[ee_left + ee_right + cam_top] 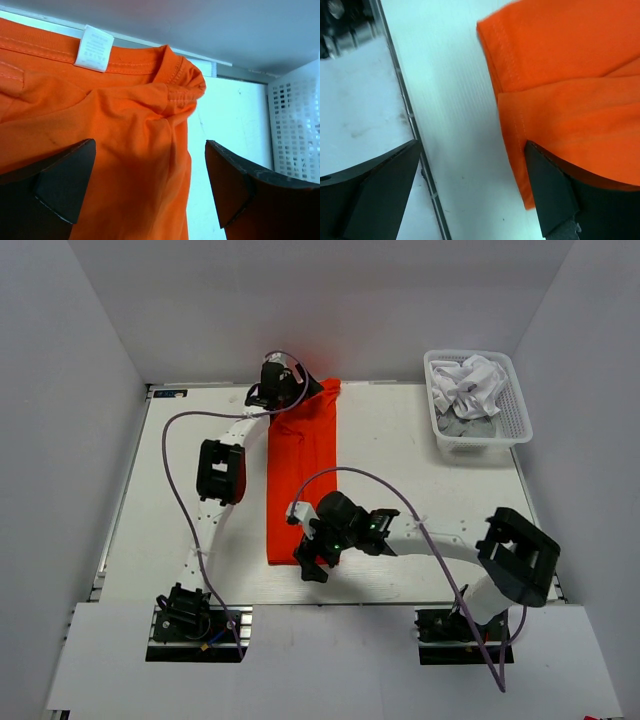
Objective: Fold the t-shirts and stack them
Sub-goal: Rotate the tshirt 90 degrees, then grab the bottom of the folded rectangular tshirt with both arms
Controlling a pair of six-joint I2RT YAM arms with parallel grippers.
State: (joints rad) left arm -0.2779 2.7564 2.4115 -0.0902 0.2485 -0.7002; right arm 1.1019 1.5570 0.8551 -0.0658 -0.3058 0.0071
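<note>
The orange-red t-shirt (300, 480) lies folded into a long narrow strip down the middle of the table. My left gripper (283, 392) hovers open over its far end, where the collar and white label (94, 47) show, with orange cloth (125, 125) under and between the wide jaws (150, 141). My right gripper (308, 563) stands open at the near end. Its right finger (560, 195) overlaps the hem corner (515, 150), and bare table shows between the fingertips (472, 142). White and grey t-shirts (470, 385) lie crumpled in the basket.
The white lattice basket (480, 440) stands at the back right corner, and its wall (295, 130) shows right of the left gripper. The table's near edge rail (407, 115) runs just beside the right gripper's left finger. Grey walls enclose the table on three sides.
</note>
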